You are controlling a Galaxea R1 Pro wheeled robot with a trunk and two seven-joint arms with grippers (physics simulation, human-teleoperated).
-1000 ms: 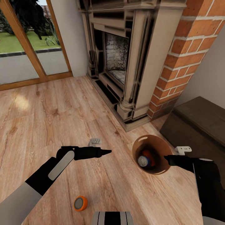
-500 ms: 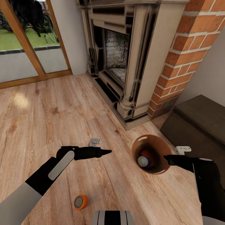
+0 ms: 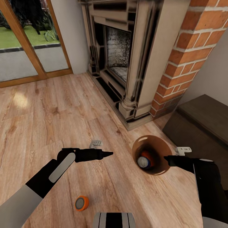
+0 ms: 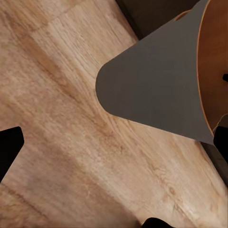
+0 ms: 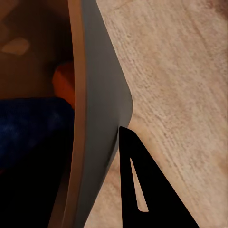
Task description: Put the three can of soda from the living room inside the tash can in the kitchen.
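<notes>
The tash can (image 3: 159, 148) hangs tilted just above the wood floor, and my right gripper (image 3: 166, 159) is shut on its rim. Its grey outside (image 5: 102, 109) runs past one finger (image 5: 142, 190) of that gripper. Inside the copper-brown bin lie a dark blue can of soda (image 3: 143, 162) and an orange one (image 3: 151, 158). Another orange can of soda (image 3: 81, 203) stands on the floor near my base. My left gripper (image 3: 108, 154) is held level to the left of the bin, open, with nothing between its fingers. Its wrist camera sees the bin's grey wall (image 4: 156, 85).
A stone fireplace (image 3: 126, 63) and a red-brick column (image 3: 190, 53) stand ahead. A long dark bench (image 3: 202, 123) is at the right, close behind the bin. Glass doors (image 3: 28, 47) are at the far left. Open wood floor (image 3: 47, 114) stretches to the left.
The head view has shifted a little, so the fireplace and bench sit higher in the picture. My right gripper and the bin have drifted slightly left. The left arm keeps its pose.
</notes>
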